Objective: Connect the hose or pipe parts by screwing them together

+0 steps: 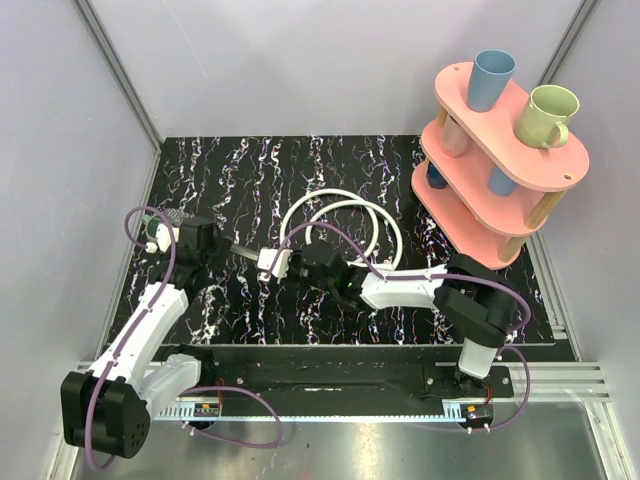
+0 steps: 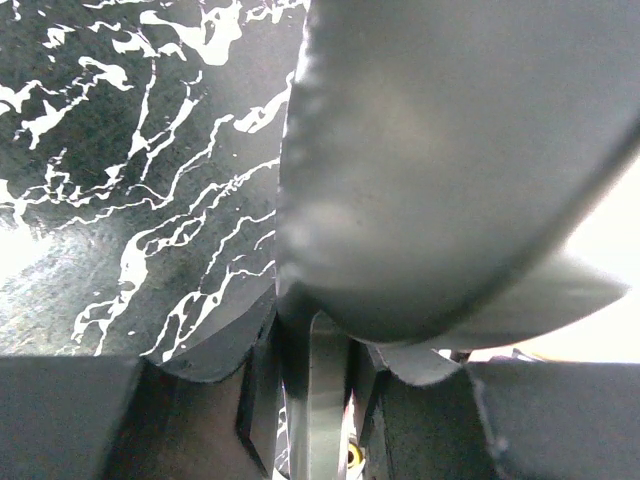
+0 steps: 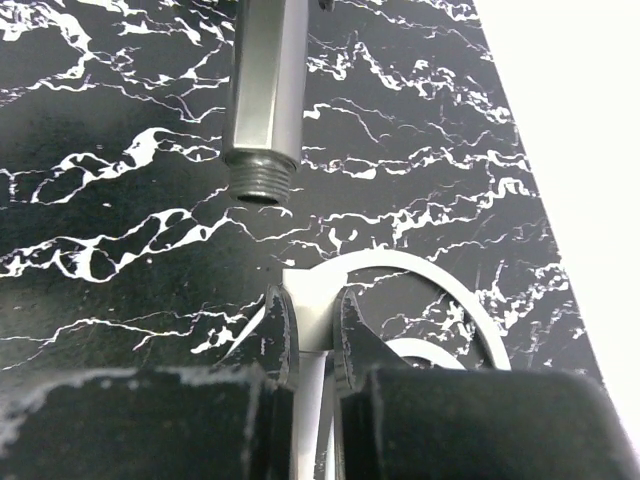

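Surface: a black marble-patterned surface [image 1: 200, 170] with white veins carries everything.
Left gripper: the left gripper [image 1: 222, 248], at about 9 o'clock on the surface in the top view, is clamped on the handle of a dark grey round-faced shower head [image 2: 450, 150]. In the left wrist view, the head fills the frame from 12 to 3 o'clock and the handle runs down between the fingers [image 2: 255, 400].
Shower head handle: the straight handle [image 3: 265, 80] points toward the right arm and ends in a short threaded end [image 3: 260, 183], which is bare.
Right gripper: the right gripper [image 3: 312, 330], near the middle of the surface, is closed on the small white end fitting [image 3: 312, 300] of a long thin white flexible hose [image 1: 340, 192].
Fitting and thread: in the right wrist view, the threaded end sits at about 11 o'clock from the fitting. It is near the fitting but apart from it, and slightly off its line.
Hose: its loops lie on the surface at about 1 o'clock from the right gripper.
Rack: a pink three-tier rack [image 1: 505, 125] stands at 2 o'clock on the surface, with a blue cup [image 1: 492, 80] and a pale green mug [image 1: 545, 115] on its top tier.
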`<control>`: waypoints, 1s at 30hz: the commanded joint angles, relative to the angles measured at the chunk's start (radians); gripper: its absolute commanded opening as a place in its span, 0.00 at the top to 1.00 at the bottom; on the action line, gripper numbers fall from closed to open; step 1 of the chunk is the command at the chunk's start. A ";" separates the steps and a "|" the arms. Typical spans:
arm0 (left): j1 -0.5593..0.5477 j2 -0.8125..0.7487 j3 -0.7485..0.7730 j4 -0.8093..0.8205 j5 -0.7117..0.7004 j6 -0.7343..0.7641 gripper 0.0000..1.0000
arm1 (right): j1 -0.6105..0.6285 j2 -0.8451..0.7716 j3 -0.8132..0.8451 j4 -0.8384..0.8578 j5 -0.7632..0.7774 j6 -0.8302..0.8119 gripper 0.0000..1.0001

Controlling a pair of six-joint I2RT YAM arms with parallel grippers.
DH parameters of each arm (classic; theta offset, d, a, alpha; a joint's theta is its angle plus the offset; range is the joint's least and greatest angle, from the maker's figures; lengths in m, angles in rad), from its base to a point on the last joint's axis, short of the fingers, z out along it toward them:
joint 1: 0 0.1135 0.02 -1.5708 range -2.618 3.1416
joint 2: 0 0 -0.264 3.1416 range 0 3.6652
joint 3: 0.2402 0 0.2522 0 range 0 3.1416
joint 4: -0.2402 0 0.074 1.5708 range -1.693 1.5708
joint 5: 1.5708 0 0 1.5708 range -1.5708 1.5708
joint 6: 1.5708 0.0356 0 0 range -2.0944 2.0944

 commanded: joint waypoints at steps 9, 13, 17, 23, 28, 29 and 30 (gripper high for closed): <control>-0.039 0.006 0.033 0.109 -0.083 -0.010 1.00 | 0.029 -0.019 0.005 0.211 -0.007 -0.128 1.00; -0.040 0.001 0.029 0.104 -0.085 -0.004 1.00 | 0.029 -0.018 0.019 0.175 -0.023 -0.128 1.00; -0.043 -0.029 -0.017 0.200 -0.094 0.045 1.00 | 0.027 -0.022 0.017 0.152 -0.048 -0.108 1.00; -0.057 -0.061 -0.047 0.273 -0.140 0.089 1.00 | 0.029 -0.041 0.028 0.109 -0.083 -0.071 1.00; -0.077 -0.092 -0.083 0.369 -0.160 0.125 1.00 | 0.029 -0.045 0.045 0.096 -0.086 -0.061 1.00; -0.080 -0.098 -0.089 0.383 -0.163 0.129 1.00 | 0.029 -0.047 0.048 0.096 -0.086 -0.059 1.00; -0.088 -0.107 -0.096 0.401 -0.163 0.137 1.00 | 0.029 -0.051 0.052 0.096 -0.088 -0.054 1.00</control>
